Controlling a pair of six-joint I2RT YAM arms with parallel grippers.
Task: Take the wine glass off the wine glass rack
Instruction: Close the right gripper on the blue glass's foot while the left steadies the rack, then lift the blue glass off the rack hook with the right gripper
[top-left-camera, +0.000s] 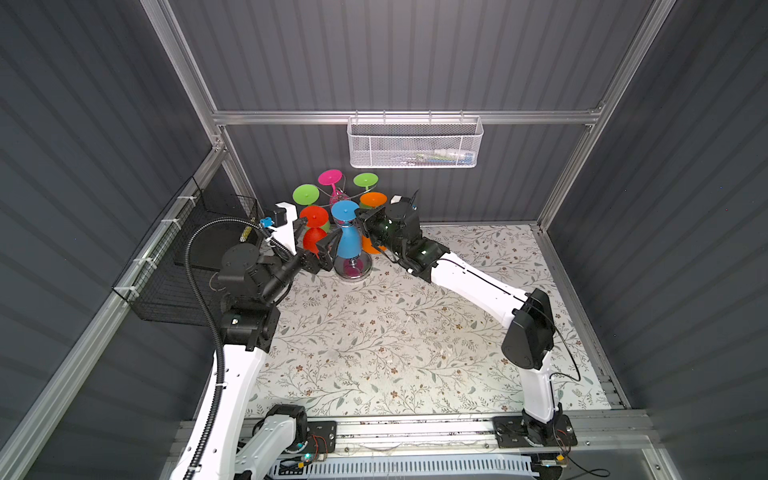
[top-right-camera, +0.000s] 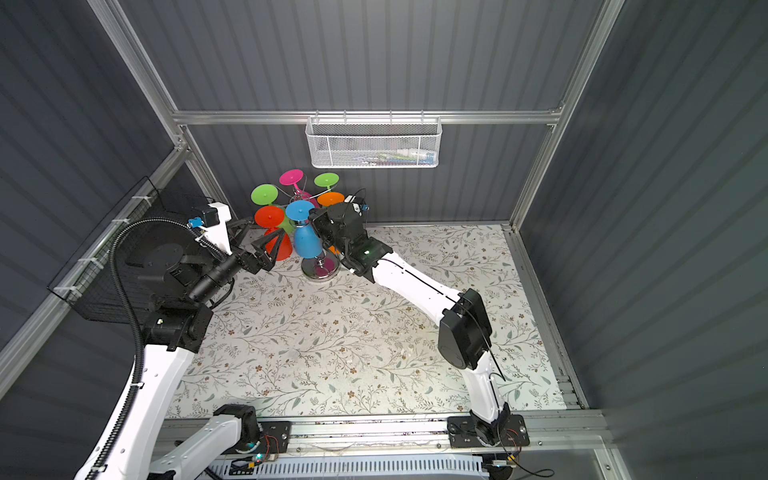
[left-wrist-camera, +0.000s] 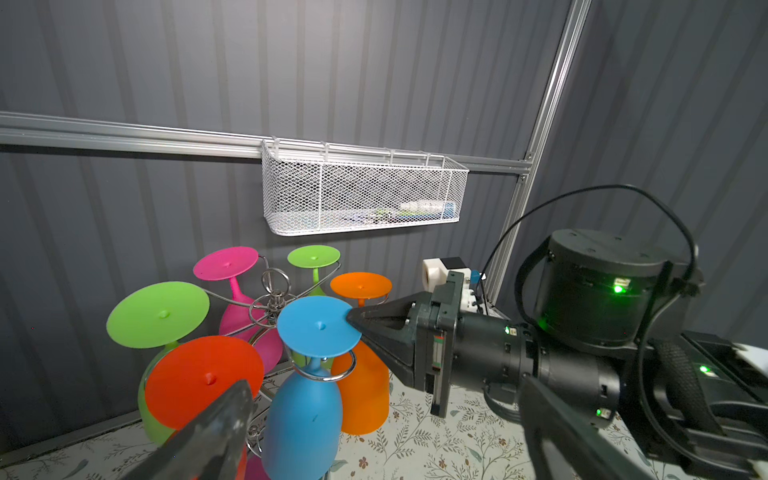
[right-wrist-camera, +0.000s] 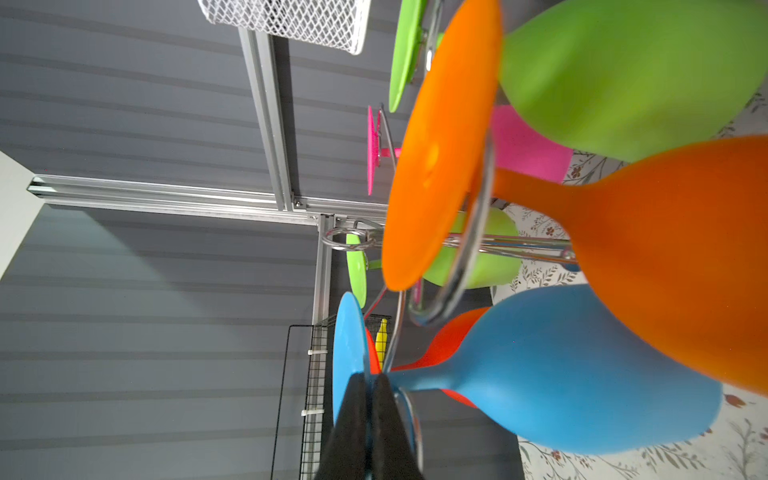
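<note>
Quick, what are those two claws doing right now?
Left gripper: open, holding nothing.
Right gripper: shut, pinching the foot rim of the blue wine glass.

Grey ribbed walls (top-left-camera: 415, 54) enclose a floral table (top-left-camera: 374, 332); white mesh basket (top-left-camera: 415, 145) hangs.

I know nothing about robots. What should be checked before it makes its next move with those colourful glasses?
1. Right gripper gripping the blue wine glass: ok, shut on the rim of its foot.
2. Left gripper free to help: ok, open and holding nothing.
3. Blue wine glass clear of the wine glass rack: not ok, its stem hangs in a scroll arm.
4. Room beside it: not ok, the red glass and orange glass hang close on either side.
5. Rack upright on the table: ok.
</note>
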